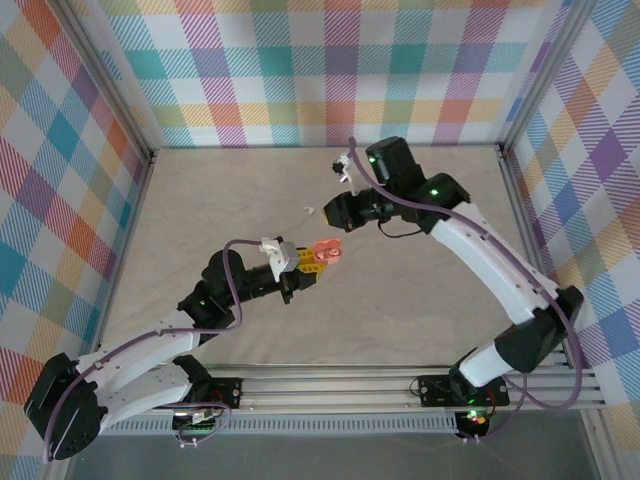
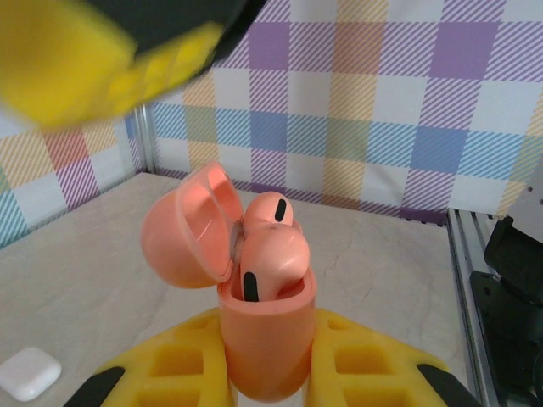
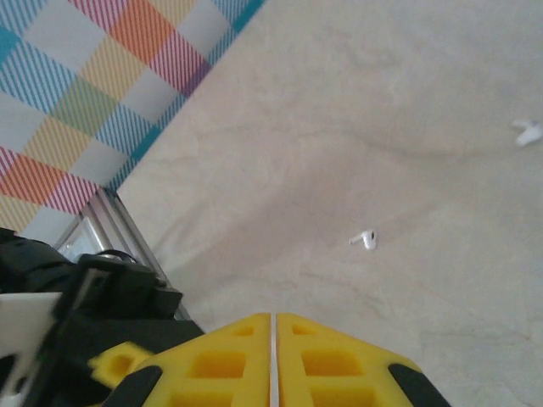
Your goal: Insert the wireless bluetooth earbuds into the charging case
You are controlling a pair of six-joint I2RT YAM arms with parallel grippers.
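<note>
Coral-pink earbuds [image 2: 270, 254] sit in the open coral charging case [image 2: 267, 348]. One is down in its socket and the other stands higher behind it, so I cannot tell whether that one is fully seated. The lid [image 2: 182, 237] is swung back to the left of the wrist view. The left claw [image 2: 267, 373] is clamped on the lower body of the case, a yellow finger against each side, and holds it upright above the table [image 3: 382, 85]. From above, the case [image 1: 325, 253] sticks out past the claw's tip near the middle of the workspace.

The right claw [image 3: 273, 339] has its two yellow fingers pressed together with only a thin seam between them, and it holds nothing. Two white earbuds lie loose on the table ahead of it. One [image 3: 365, 239] is nearer, off to the right of the fingertips and apart from them. The other [image 3: 528, 131] is farther off at the frame's right edge. A white case [image 2: 27, 373] rests closed on the table, low and left in the left wrist view.
</note>
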